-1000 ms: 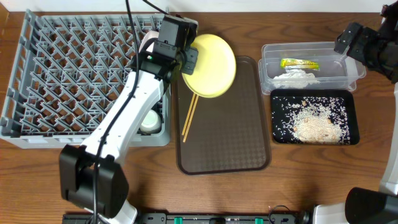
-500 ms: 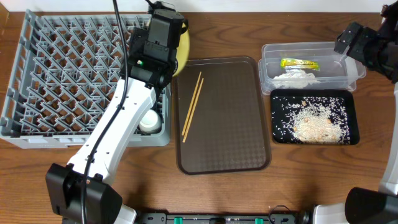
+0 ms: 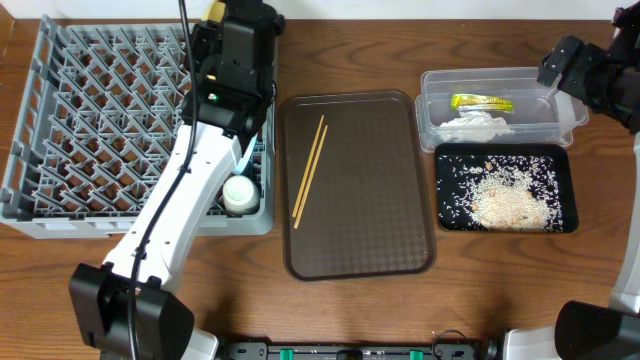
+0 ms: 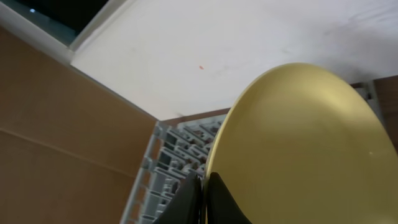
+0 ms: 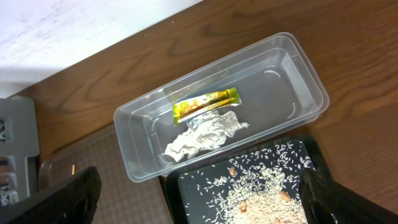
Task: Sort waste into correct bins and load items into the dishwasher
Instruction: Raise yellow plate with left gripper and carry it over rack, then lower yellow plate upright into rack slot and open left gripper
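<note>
- Brown serving tray [image 3: 370, 210]: nearest; chopsticks [image 3: 309, 172] lie on its left part.
- Black tray [image 3: 450, 215]: rice scraps [image 3: 510, 200] inside.
- White cup [image 3: 238, 193]: in the near-right corner of the dish rack [image 3: 100, 120].
- Clear tub [image 3: 500, 75]: foil wrapper [image 5: 205, 104] and crumpled paper [image 5: 205, 134] inside.
- Right gripper [image 3: 562, 65]: jaws wide, empty, by the tub's right end.
- Left gripper [image 4: 204, 186]: clamped on the rim of the yellow plate [image 4: 298, 149], over the rack's far-right corner.

— What has moved?
— The left arm [image 3: 190, 190] has swung toward ten o'clock, carrying the yellow plate [image 4: 298, 143] off the brown tray's [image 3: 370, 200] eleven-o'clock corner.
— Where is it now?
— Over the grey rack's [image 3: 100, 110] one-o'clock corner, nearly hidden under the wrist from overhead. The chopsticks [image 3: 309, 170] now lie fully uncovered.
</note>
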You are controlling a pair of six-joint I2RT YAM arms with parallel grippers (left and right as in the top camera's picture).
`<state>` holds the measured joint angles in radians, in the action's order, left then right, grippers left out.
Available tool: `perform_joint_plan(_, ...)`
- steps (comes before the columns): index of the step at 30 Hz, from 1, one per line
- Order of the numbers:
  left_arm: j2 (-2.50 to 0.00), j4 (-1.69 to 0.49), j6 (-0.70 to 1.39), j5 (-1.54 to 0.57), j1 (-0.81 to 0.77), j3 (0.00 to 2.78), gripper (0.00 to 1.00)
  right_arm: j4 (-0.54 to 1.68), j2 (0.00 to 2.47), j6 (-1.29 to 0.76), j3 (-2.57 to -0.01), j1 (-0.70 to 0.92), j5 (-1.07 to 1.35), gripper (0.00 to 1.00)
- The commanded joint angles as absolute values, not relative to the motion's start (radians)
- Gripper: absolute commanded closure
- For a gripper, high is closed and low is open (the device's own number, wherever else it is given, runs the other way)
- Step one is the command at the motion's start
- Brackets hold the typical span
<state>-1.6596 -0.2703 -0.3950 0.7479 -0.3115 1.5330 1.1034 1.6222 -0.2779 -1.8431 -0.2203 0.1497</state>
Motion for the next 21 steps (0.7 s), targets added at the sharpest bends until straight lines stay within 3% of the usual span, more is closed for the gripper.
perform_joint_plan(1, -1.640, -0.244, -0.466, 0.776, -0.291, 1.547, 0.93, 1.105, 1.628, -0.284, -1.853, -0.220, 0.154, 0.01)
perform_joint_plan(21, -1.660, -0.136, -0.602, 0.678, -0.113, 1.547, 0.93, 1.105, 1.628, -0.284, -1.853, -0.220, 0.154, 0.01)
